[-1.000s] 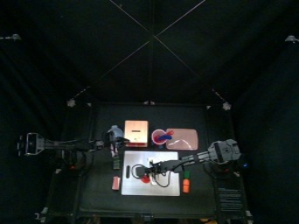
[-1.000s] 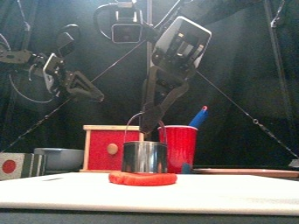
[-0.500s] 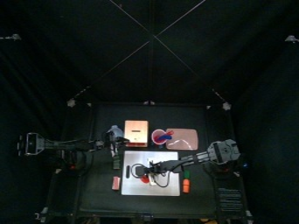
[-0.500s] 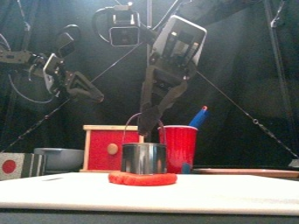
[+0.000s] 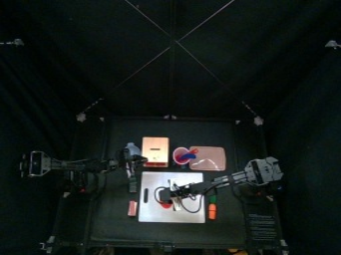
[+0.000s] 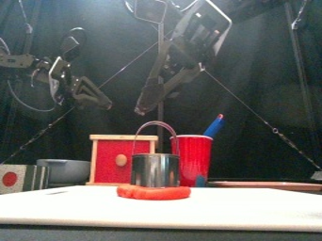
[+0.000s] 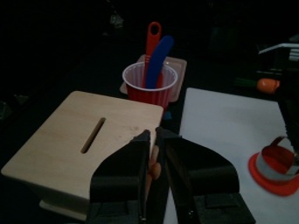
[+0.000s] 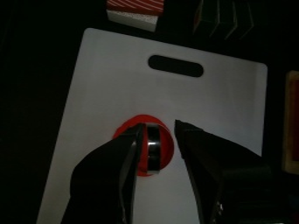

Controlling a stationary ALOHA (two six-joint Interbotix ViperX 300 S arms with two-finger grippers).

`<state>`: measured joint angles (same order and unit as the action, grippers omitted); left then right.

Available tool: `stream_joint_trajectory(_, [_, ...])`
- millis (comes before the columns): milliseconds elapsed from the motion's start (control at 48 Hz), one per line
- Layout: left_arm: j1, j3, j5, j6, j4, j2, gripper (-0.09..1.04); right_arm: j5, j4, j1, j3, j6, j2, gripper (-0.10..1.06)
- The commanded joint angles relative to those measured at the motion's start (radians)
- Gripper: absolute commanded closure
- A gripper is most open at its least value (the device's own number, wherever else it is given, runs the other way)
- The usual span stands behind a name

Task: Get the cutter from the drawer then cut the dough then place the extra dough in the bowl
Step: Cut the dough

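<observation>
The dough (image 6: 153, 192) lies on the cutting board (image 5: 180, 216), left of its middle, and the cutter (image 6: 154, 170) stands upright on the dough. A small toy food (image 5: 209, 209) lies near the board's front right corner. On the bench (image 5: 120, 139) behind the board stand the wooden box (image 5: 156, 151), at its left, and the cup (image 6: 193, 158) holding two knives (image 7: 163, 54), near its middle.

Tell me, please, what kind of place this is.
Most likely a robot test booth set up as a toy kitchen: black curtains close in a small black table, two robot arms reach over it, and a white cutting board carries red dough with a metal cutter standing on it.
</observation>
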<state>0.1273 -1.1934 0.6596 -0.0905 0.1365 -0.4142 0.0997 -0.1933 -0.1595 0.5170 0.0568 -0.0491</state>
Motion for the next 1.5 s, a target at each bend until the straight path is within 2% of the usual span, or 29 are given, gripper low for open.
stream_joint_trajectory(21, [-0.091,0.008,0.089,-0.002,-0.003,0.012,0.32,-0.230,-0.057,0.021,0.126,0.008,0.106,0.22])
stream_joint_trajectory(146, [-0.190,0.020,0.186,-0.002,0.003,0.060,0.28,-0.446,-0.077,0.058,0.242,0.017,0.133,0.22])
stream_joint_trajectory(312, [-0.287,0.075,0.225,-0.011,0.066,0.193,0.23,-0.721,-0.080,0.104,0.360,0.011,0.092,0.22])
stream_joint_trajectory(500, [-0.365,0.141,0.239,-0.089,0.167,0.367,0.22,-0.905,-0.078,0.103,0.410,0.005,0.017,0.22])
stream_joint_trajectory(729, [-0.488,0.170,0.281,-0.126,0.307,0.431,0.22,-1.063,-0.054,0.101,0.399,0.005,-0.112,0.22])
stream_joint_trajectory(938, [-0.526,0.189,0.282,-0.147,0.365,0.489,0.21,-1.086,-0.020,0.101,0.356,0.002,-0.169,0.22])
stream_joint_trajectory(1188, [-0.551,0.253,0.282,-0.152,0.411,0.583,0.17,-1.085,-0.018,0.101,0.356,0.002,-0.172,0.22])
stream_joint_trajectory(1500, [-0.554,0.287,0.270,-0.156,0.474,0.607,0.17,-1.085,-0.025,0.101,0.350,0.000,-0.192,0.22])
